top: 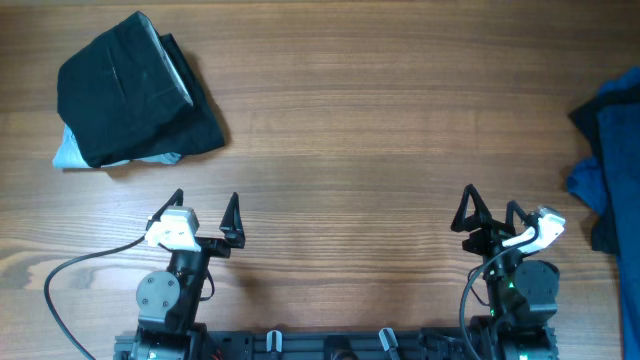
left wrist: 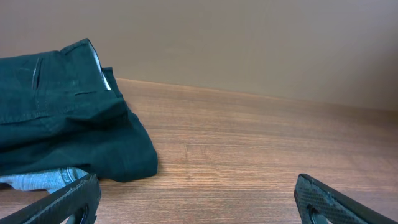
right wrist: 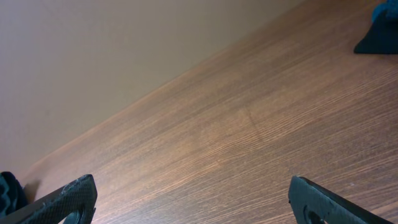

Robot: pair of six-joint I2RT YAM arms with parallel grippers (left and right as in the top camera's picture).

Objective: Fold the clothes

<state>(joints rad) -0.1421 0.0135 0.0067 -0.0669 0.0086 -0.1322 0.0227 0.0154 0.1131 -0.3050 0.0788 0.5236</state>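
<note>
A folded stack of dark garments (top: 135, 92) lies at the far left of the table, with a pale blue piece (top: 72, 152) showing under it. The left wrist view shows the stack (left wrist: 62, 124), with stitched seams and a pocket slit on top. A heap of dark blue clothes (top: 610, 160) lies unfolded at the right edge, and a corner of it shows in the right wrist view (right wrist: 379, 34). My left gripper (top: 204, 212) is open and empty near the front edge, below the stack. My right gripper (top: 490, 213) is open and empty, left of the blue heap.
The wooden table (top: 380, 130) spans the whole view. Both arm bases and a cable (top: 70, 280) sit along the front edge. A plain wall stands behind the table's far edge (left wrist: 261, 43).
</note>
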